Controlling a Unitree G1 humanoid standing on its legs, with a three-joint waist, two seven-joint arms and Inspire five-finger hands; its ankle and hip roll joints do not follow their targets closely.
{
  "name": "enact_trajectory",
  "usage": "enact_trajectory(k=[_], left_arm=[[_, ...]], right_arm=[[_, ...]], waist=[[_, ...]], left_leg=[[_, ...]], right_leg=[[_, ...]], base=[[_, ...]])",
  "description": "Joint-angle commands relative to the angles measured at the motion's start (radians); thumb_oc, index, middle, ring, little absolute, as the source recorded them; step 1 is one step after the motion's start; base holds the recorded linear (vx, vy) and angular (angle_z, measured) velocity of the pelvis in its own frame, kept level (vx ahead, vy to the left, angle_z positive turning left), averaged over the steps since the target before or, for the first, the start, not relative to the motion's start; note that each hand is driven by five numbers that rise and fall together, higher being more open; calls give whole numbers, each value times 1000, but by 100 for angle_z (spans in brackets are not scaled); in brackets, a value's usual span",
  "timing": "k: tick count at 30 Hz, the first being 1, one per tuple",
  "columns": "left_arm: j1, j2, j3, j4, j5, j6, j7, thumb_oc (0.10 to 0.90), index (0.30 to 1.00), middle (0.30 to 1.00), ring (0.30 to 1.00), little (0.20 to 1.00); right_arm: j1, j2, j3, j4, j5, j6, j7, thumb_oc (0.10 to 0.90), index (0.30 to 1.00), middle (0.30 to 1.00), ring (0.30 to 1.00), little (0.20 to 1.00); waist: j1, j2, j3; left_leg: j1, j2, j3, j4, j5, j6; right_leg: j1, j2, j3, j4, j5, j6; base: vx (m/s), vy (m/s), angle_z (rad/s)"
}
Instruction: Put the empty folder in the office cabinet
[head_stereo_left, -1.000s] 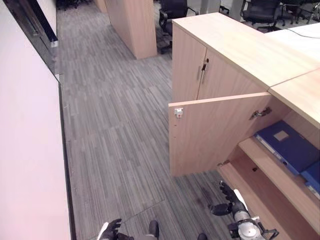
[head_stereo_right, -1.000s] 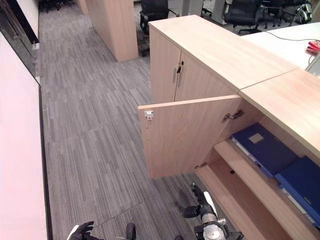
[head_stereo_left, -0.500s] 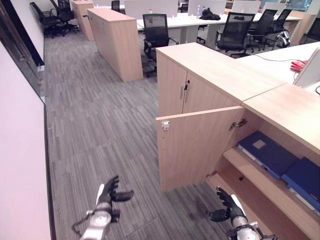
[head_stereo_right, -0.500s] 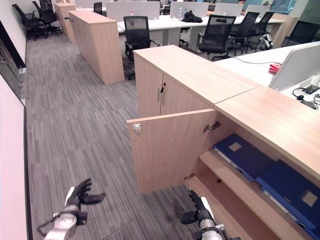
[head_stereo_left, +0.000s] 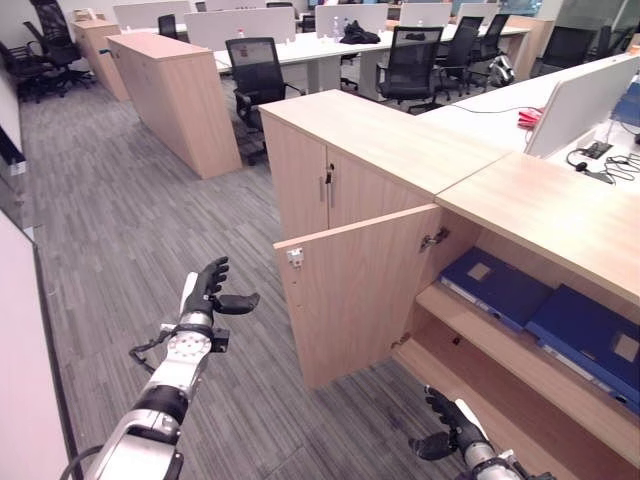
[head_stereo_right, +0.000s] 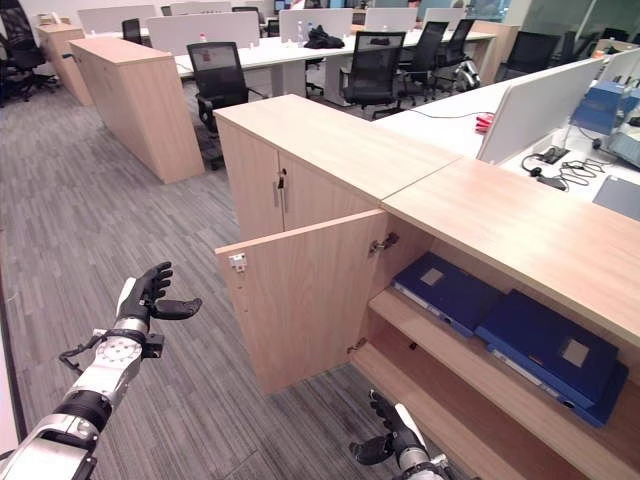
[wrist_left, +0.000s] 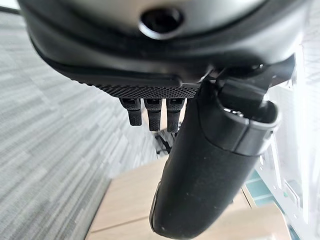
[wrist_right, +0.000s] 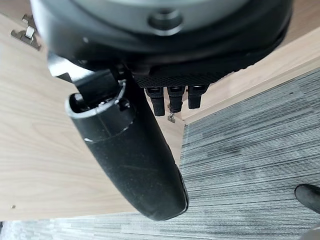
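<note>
Two blue folders lie flat on the upper shelf of the open office cabinet (head_stereo_right: 520, 230): one (head_stereo_right: 447, 291) nearer the hinge, the other (head_stereo_right: 552, 349) to its right. The cabinet door (head_stereo_right: 300, 300) stands swung out to the left. My left hand (head_stereo_right: 150, 297) is raised over the carpet left of the door, fingers straight, thumb out, holding nothing. My right hand (head_stereo_right: 392, 440) hangs low in front of the lower shelf (head_stereo_left: 510, 400), fingers relaxed and empty. The left wrist view shows straight fingers (wrist_left: 152, 112); the right wrist view shows straight fingers (wrist_right: 175, 97) before the door panel (wrist_right: 35, 145).
A second cabinet section (head_stereo_right: 270, 175) with shut doors stands left of the open one. A tall wooden cabinet (head_stereo_right: 135, 100) and several black office chairs (head_stereo_right: 215, 75) stand farther back by white desks. Grey carpet (head_stereo_right: 70, 210) stretches to the left.
The camera has tilted up, showing more of the office. My left arm has risen and reached forward toward the door. The right hand stays low by the lower shelf.
</note>
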Motion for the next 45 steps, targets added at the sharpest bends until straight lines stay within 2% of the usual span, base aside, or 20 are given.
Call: enact_trajectory(k=[1, 8, 10, 19, 22, 32, 33, 34, 35, 36, 37, 39, 41, 44, 45], left_arm=[[-267, 38, -1, 59, -41, -91, 18, 800, 900, 900, 900, 900], [-351, -48, -47, 67, -78, -89, 28, 800, 900, 900, 900, 900], [-361, -98, -59, 59, -89, -93, 42, 800, 900, 900, 900, 900], [-342, -194, -143, -61, -55, -103, 33, 800, 900, 900, 900, 900], [-283, -243, -162, -153, -80, -119, 24, 800, 900, 900, 900, 900], [-11, -281, -184, -354, -64, -125, -52, 800, 900, 900, 900, 900], [18, -280, -189, -381, -70, -124, -64, 800, 900, 900, 900, 900], [44, -275, -185, -404, -66, -123, -65, 800, 900, 900, 900, 900], [76, -267, -189, -441, -59, -125, -72, 800, 900, 900, 900, 900], [103, -273, -195, -464, -61, -127, -88, 800, 900, 900, 900, 900], [120, -277, -207, -477, -67, -127, -99, 800, 900, 900, 900, 900], [176, -268, -229, -544, -79, -123, -137, 800, 900, 900, 900, 900], [221, -244, -249, -599, -82, -115, -179, 800, 900, 900, 900, 900], [261, -212, -269, -647, -106, -107, -221, 800, 900, 900, 900, 900], [264, -206, -283, -659, -111, -101, -236, 800, 900, 900, 900, 900]], right_arm=[[-83, -42, -1, -57, 0, -60, -19, 800, 900, 900, 900, 900], [-104, -20, -5, -11, 21, -47, -41, 800, 900, 900, 900, 900], [-101, -14, -2, 1, 18, -43, -48, 800, 900, 900, 900, 900], [-95, -5, -11, 15, 19, -43, -64, 800, 900, 900, 900, 900], [-100, 1, -18, 27, 17, -36, -73, 800, 900, 900, 900, 900], [-97, -11, -55, 37, -1, -36, -85, 800, 900, 900, 900, 900], [-127, -13, -60, 55, 7, -36, -96, 800, 900, 900, 900, 900], [-146, -18, -63, 58, 17, -36, -101, 800, 900, 900, 900, 900], [-168, -21, -63, 61, 28, -37, -106, 800, 900, 900, 900, 900], [-173, -22, -71, 65, 35, -38, -108, 800, 900, 900, 900, 900], [-182, -23, -81, 73, 39, -39, -109, 800, 900, 900, 900, 900], [-192, -22, -100, 89, 44, -37, -110, 800, 900, 900, 900, 900], [-208, -8, -109, 93, 43, -34, -113, 800, 900, 900, 900, 900], [-240, 27, -96, 83, 47, -29, -113, 800, 900, 900, 900, 900], [-240, 36, -91, 84, 45, -26, -107, 800, 900, 900, 900, 900]], waist=[[7, 12, 9], [-17, -4, 16], [-21, -11, 18], [-27, -18, 23], [-23, -14, 33], [0, 8, 51], [14, 5, 65], [31, 7, 78], [51, 4, 85], [60, 7, 80], [57, 7, 79], [43, 11, 69], [37, 8, 71], [36, 9, 92], [29, 8, 101]], left_leg=[[107, 28, 7, 0, -141, -60], [105, 34, 29, 0, -144, -58], [110, 36, 35, 0, -147, -58], [121, 43, 32, 0, -150, -59], [116, 50, 21, 0, -141, -62], [135, 83, 23, 21, -114, -77], [117, 83, 0, 60, -128, -82], [104, 75, -61, 100, -137, -83], [79, 47, -160, 115, -150, -80], [76, 31, -233, 103, -190, -72], [72, 20, -256, 86, -189, -64], [94, 6, -250, 50, -202, -46], [106, -7, -207, 40, -212, -32], [133, -20, -89, 12, -224, -11], [133, -21, -68, 10, -221, -8]], right_leg=[[-40, -56, -41, 32, 19, 101], [-60, -53, -21, 32, 28, 107], [-58, -50, -20, 30, 28, 106], [-48, -43, -21, 28, 21, 98], [-45, -36, -25, 30, 13, 91], [-24, -14, -8, 26, -12, 64], [-35, -11, 13, 38, -14, 60], [-39, -6, 33, 45, -16, 59], [-75, -10, 64, 62, -1, 58], [-88, -11, 87, 62, -5, 62], [-103, -17, 98, 60, 11, 64], [-125, -24, 128, 53, 36, 77], [-170, -28, 163, 53, 72, 101], [-242, -27, 202, 57, 130, 153], [-261, -25, 197, 67, 141, 155]], base=[[0, 0, 0], [2, -3, -11], [20, -20, -6], [3, -21, 1], [-26, -71, 5], [-17, -31, 0], [-114, 25, -4], [-207, 31, -6], [-146, 49, -65], [-171, 74, -103], [-80, 119, -140], [-80, 148, -72], [-82, 117, -61], [-83, 78, -108], [-175, -32, -139]])
